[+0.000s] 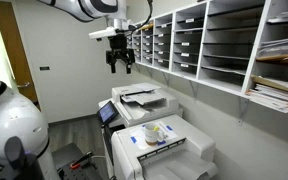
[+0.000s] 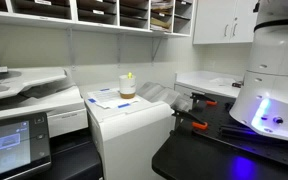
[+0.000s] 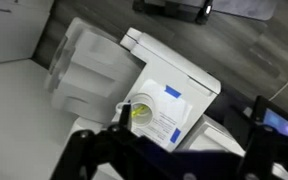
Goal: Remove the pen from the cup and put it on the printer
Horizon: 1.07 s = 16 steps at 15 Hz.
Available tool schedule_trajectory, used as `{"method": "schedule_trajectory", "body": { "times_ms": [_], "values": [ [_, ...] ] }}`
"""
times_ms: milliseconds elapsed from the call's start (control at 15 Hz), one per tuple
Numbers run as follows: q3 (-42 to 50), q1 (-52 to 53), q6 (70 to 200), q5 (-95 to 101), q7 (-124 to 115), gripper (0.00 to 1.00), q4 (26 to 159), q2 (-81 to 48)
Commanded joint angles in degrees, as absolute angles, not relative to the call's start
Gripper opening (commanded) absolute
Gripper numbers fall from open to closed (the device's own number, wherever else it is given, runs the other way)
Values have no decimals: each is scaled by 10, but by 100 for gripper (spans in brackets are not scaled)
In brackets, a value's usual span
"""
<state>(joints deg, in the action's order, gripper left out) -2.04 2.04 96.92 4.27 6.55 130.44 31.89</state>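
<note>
Nearest in an exterior view are a glossy black bench [image 2: 209, 152] and a copier's glowing touchscreen [image 2: 14, 140], its text too blurred to read. Beyond them stands the boxy white printer [image 2: 134, 128]. On its flat top sits the cup [image 2: 127, 91], small, pale and opaque. The pen [image 2: 130, 76], a thin yellowish stick, stands inside it. A blue-edged sheet [image 2: 102, 98] lies at the cup's 8 o'clock, its print unreadable. Farther off, at the cup's 11 o'clock, the gripper [image 1: 121, 64] hangs high with its fingers apart and empty. White pigeonholes [image 1: 219, 40] line the wall.
</note>
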Motion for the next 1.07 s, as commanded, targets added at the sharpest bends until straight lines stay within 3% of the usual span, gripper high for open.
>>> {"method": "schedule_trajectory", "body": {
  "times_ms": [0,400,1000],
  "values": [
    [-16,26,968,45,63,100,1303,318],
    [-16,35,964,101,139,100,1291,270],
    [7,28,1034,175,358,100,1245,7]
  ]
}}
